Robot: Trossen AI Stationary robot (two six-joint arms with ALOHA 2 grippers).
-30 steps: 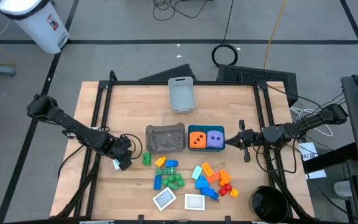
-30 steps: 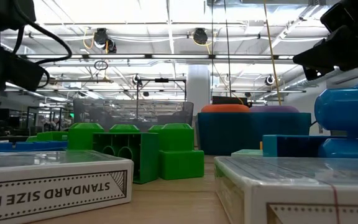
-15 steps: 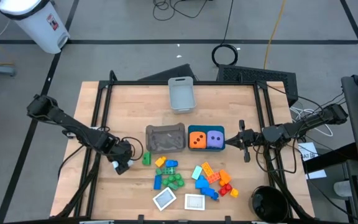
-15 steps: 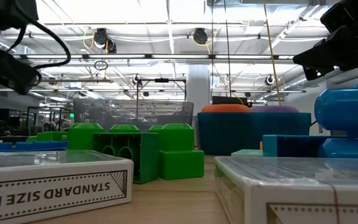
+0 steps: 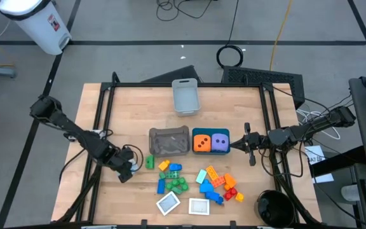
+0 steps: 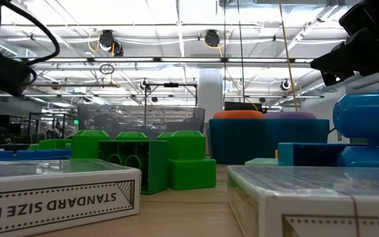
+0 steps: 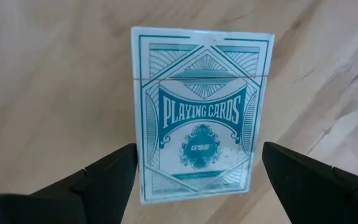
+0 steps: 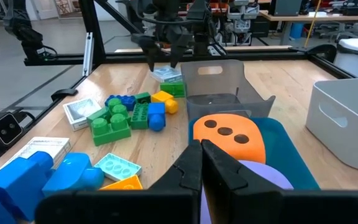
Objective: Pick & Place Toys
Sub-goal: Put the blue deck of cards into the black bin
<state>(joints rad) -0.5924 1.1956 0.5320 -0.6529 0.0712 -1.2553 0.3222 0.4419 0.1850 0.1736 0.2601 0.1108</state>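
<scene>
A teal-and-white playing-card pack (image 7: 201, 115) lies flat on the wooden table, left of the bricks; it also shows in the right wrist view (image 8: 166, 73). My left gripper (image 5: 127, 172) (image 7: 199, 152) is open above it, pointing down, one finger on either side of the pack's end; I see no plain touch. Coloured bricks (image 5: 173, 178) (image 5: 218, 181) lie in two heaps near the front edge. An orange die (image 5: 201, 143) and a purple die (image 5: 219, 142) sit in the teal bin (image 5: 210, 131). My right gripper (image 5: 232, 147) (image 8: 201, 163) is shut and empty beside that bin's right wall.
A grey bin (image 5: 168, 141) stands left of the teal bin, and a pale grey bin (image 5: 185, 95) stands near the far edge. Two more card packs (image 5: 168, 203) (image 5: 199, 206) lie at the front edge. A green brick (image 5: 149, 162) lies just right of my left gripper.
My left gripper has moved a little toward the table's near edge, turning as it went, and now stands over the card pack. The right arm has kept still.
</scene>
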